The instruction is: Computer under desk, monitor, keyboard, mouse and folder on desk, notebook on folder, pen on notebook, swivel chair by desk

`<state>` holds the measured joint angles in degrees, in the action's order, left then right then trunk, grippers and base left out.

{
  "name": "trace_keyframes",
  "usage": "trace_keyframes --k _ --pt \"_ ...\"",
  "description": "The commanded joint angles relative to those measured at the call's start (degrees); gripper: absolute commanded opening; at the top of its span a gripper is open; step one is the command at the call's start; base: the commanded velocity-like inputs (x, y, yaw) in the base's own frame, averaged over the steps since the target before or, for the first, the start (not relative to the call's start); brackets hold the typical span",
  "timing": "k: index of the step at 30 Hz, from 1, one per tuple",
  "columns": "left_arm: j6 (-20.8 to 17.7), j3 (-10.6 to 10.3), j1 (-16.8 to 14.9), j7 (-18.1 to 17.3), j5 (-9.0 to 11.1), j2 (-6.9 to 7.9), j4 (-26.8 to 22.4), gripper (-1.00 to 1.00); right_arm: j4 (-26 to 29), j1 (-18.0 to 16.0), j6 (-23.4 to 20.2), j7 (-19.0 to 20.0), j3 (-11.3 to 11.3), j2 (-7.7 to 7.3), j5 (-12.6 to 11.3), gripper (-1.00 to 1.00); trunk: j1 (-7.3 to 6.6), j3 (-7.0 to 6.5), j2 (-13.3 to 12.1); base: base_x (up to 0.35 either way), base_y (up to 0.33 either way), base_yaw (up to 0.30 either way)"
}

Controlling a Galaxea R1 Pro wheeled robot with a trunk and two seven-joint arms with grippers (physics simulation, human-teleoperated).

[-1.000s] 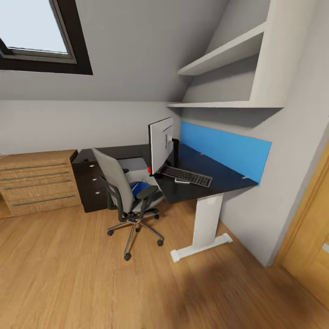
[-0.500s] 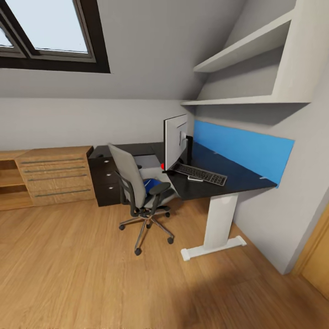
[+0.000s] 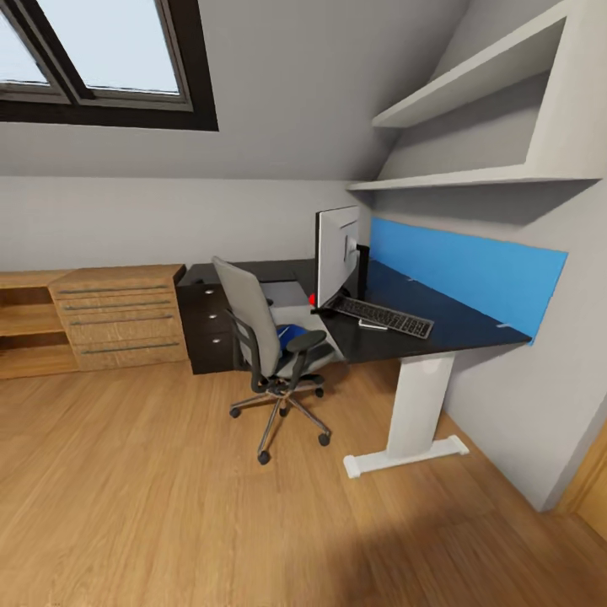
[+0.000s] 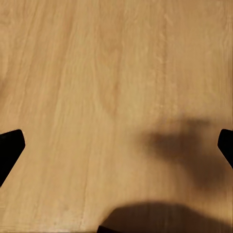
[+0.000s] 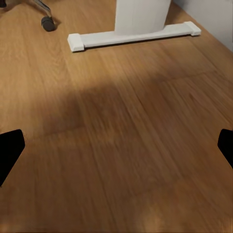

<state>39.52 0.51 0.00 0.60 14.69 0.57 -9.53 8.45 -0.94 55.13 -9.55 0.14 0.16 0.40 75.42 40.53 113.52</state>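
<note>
My left gripper (image 4: 116,145) and right gripper (image 5: 116,145) hung spread wide over floor. The blue folder (image 3: 293,335) lay on the swivel chair (image 3: 270,341), at the desk's (image 3: 455,329) nine o'clock.

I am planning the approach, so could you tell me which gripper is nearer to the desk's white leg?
Right. The right gripper hangs over floor with the desk's white leg just ahead; the left gripper faces bare floor.
</note>
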Motion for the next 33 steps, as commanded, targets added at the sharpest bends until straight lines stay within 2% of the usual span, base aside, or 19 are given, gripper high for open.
trace_keyframes --k 1,16,19,20,21,22,23,24,25,28,29,30,32,33 --pt "0.08 0.03 0.00 0.06 -0.01 0.00 -0.05 1.00 -0.01 -0.02 0.14 -0.20 0.04 0.01 0.06 1.00 0.22 0.23 0.44 0.000 0.000 0.267" --pt "0.13 0.01 0.00 -0.03 -0.08 0.02 -0.28 1.00 -0.01 -0.02 0.08 -0.08 0.08 -0.05 0.10 1.00 3.52 2.93 6.45 0.000 0.000 0.252" --pt "-0.88 0.00 0.00 -0.20 -0.13 0.00 -9.46 1.00 0.56 -0.02 0.16 0.19 0.28 0.08 0.45 1.00 4.17 3.47 7.66 0.000 0.000 0.033" --pt "-7.19 -0.03 0.00 0.75 -0.20 0.01 -16.94 1.00 2.71 -0.06 -0.13 0.36 0.57 0.11 1.67 1.00 4.39 3.64 8.06 0.000 0.000 0.008" --pt "-13.29 -0.04 0.00 1.75 -0.19 0.05 -21.69 1.00 4.91 -0.24 -1.12 0.47 0.66 0.11 2.18 1.00 4.61 3.82 8.46 0.000 0.000 0.005" --pt "-21.22 -0.05 0.00 2.94 -0.19 0.05 -27.08 1.00 7.89 -0.68 -3.24 0.53 0.71 0.11 2.52 1.00 4.83 4.00 8.86 0.000 0.000 0.003" --pt "-25.54 -0.06 0.00 3.59 -0.19 0.05 -29.98 1.00 9.70 -0.99 -4.76 0.56 0.71 0.10 2.60 1.00 5.05 4.18 9.26 0.000 0.000 0.003" --pt "-36.96 -0.06 -0.57 6.07 -0.17 -0.54 -39.73 1.00 17.74 -2.57 -14.35 0.57 0.72 0.47 2.67 1.00 5.27 4.36 9.66 0.000 0.000 0.002" --pt "-47.51 -0.06 -1.88 8.98 -0.14 -1.54 -50.04 1.00 27.18 -4.73 -26.56 0.51 0.70 1.20 2.61 1.00 5.49 4.54 10.06 0.000 0.000 0.001" --pt "-58.71 -0.10 -4.57 11.89 -0.14 -3.25 -59.67 1.00 36.83 -7.98 -40.71 0.34 0.72 2.58 2.31 1.00 6.15 5.08 11.27 0.000 0.000 0.000" --pt "-67.04 -0.14 -7.42 13.48 -0.18 -5.37 -64.63 1.00 42.79 -11.40 -52.59 0.12 0.73 4.28 2.10 1.00 6.37 5.26 11.67 0.000 0.000 0.000" --pt "-69.29 -0.16 -8.30 13.84 -0.20 -6.06 -65.67 1.00 44.19 -12.55 -56.25 0.07 0.73 4.87 2.06 1.00 6.59 5.44 12.07 0.000 0.000 0.000" --pt "-75.69 -0.20 -11.19 14.64 -0.25 -8.08 -68.47 1.00 48.13 -18.00 -70.46 -0.05 0.71 7.04 1.89 1.00 7.03 5.80 12.87 0.000 0.000 0.000" --pt "-77.21 -0.13 -11.91 14.73 -0.26 -8.52 -69.10 1.00 49.18 -20.10 -74.46 -0.12 0.79 7.91 1.83 1.00 7.25 5.98 13.27 0.000 0.000 0.000"
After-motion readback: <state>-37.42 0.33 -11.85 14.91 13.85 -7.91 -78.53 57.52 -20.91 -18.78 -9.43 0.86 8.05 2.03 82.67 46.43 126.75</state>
